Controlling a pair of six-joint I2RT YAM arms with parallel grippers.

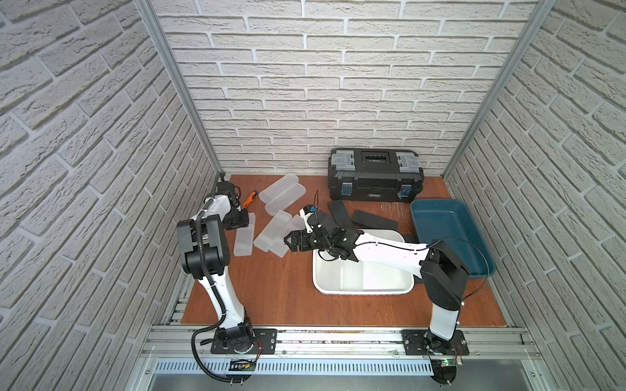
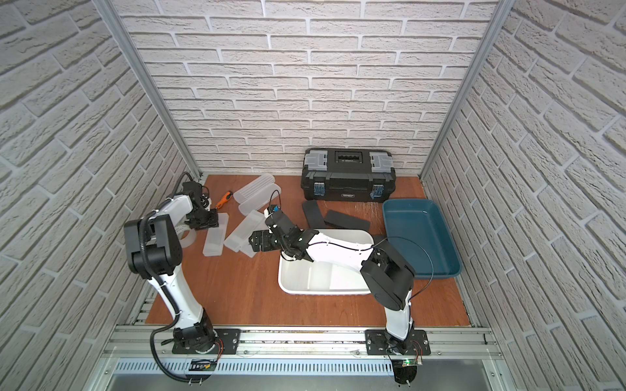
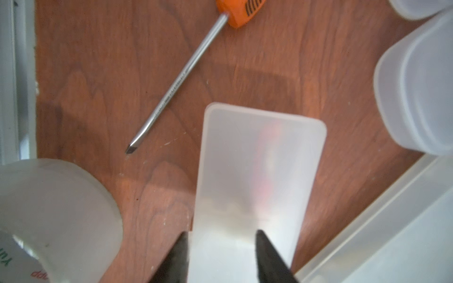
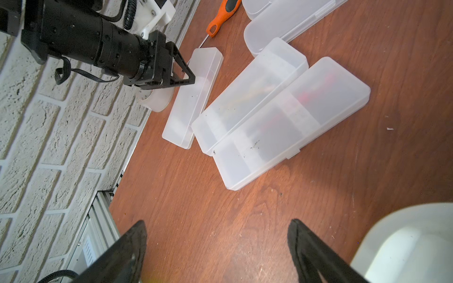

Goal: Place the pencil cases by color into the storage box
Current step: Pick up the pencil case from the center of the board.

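**Whitewashed brick on three sides, a brown desk (image 1: 271,304) strewn with cases**

Brick-pattern walls close in the wooden desk, and I read it from the left wall across.

Hard against that wall sits a clear tape roll (image 2: 188,237), with an orange-handled screwdriver (image 1: 250,198) lying a little further back. Between them the left gripper (image 3: 220,235) is partly open over a frosted pencil case (image 3: 257,159). In the left wrist view one black finger sits at the case's long edge and the other over its top face. The case's far end lies near the screwdriver's tip, apart from it. Whether the case is off the wood I cannot tell.

Toward the back wall two ribbed frosted cases (image 1: 281,191) lie side by side. In front of them is a heap of frosted cases (image 1: 272,230), their edges touching.

The right gripper (image 1: 286,241) hovers at the heap's right-hand edge. Its jaws are spread, and the right wrist view shows only bare desk between them.

Behind that arm two matte black cases (image 1: 340,213) lie on the desk in front of a black toolbox (image 1: 374,174). A white bin (image 1: 382,276) sits under the right arm. A blue bin (image 1: 447,230) stands just beside it, furthest right.
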